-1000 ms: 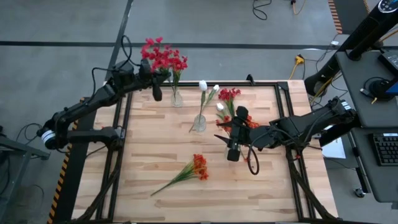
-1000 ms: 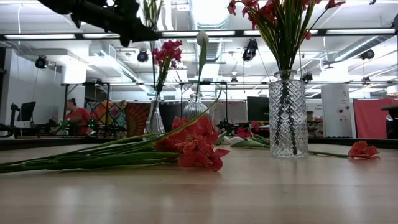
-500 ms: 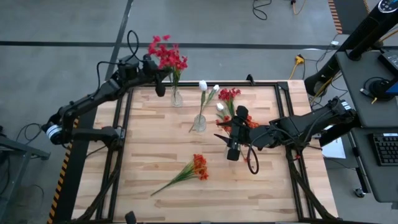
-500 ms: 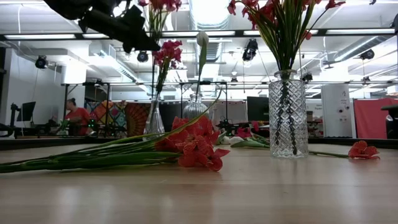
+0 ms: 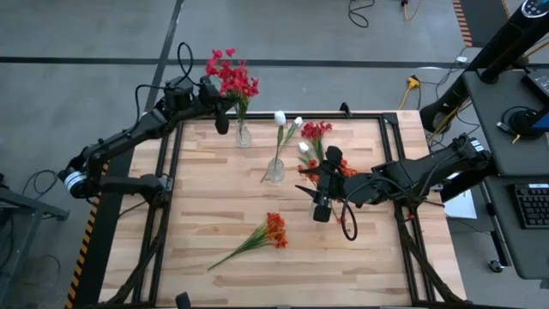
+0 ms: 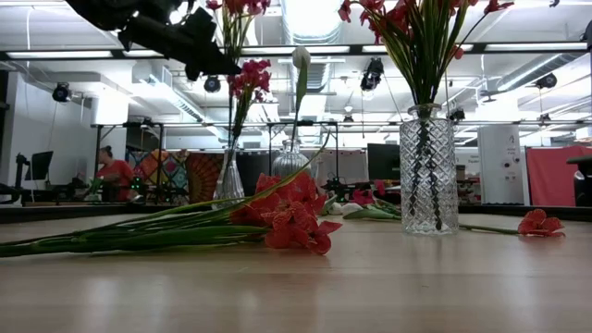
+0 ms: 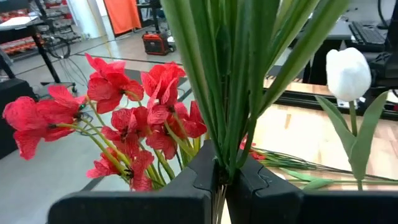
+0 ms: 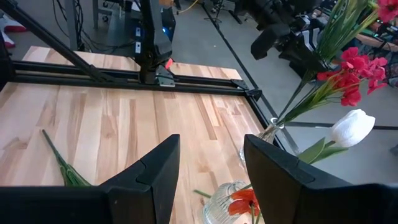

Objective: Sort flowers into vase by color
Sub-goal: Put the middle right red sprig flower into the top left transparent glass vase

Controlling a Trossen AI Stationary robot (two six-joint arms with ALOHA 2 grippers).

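The left hand (image 5: 221,118) was clamped shut on a crimson bunch (image 5: 230,77) whose stems stood in the far-left vase (image 5: 244,135). The right hand (image 5: 322,209) waited half-open and empty mid-desk. Releasing too high could tip the narrow vase.

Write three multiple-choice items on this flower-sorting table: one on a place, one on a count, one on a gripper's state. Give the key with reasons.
1. Where does the orange-red stem lie?
A. flat on the table's front part
B. in the middle vase
C. in the right gripper

2. How many glass vases stand on the table?
A. one
B. two
C. three

3. What is the left gripper doing?
A. hanging open
B. shut on the crimson flowers' stalks
C. resting on the table

Key: 1 A, the high view shows it lying alone on the wood. 2 C, far-left vase, middle vase and cut-glass vase. 3 B, its fingers pinch the green stalks of the crimson flowers.
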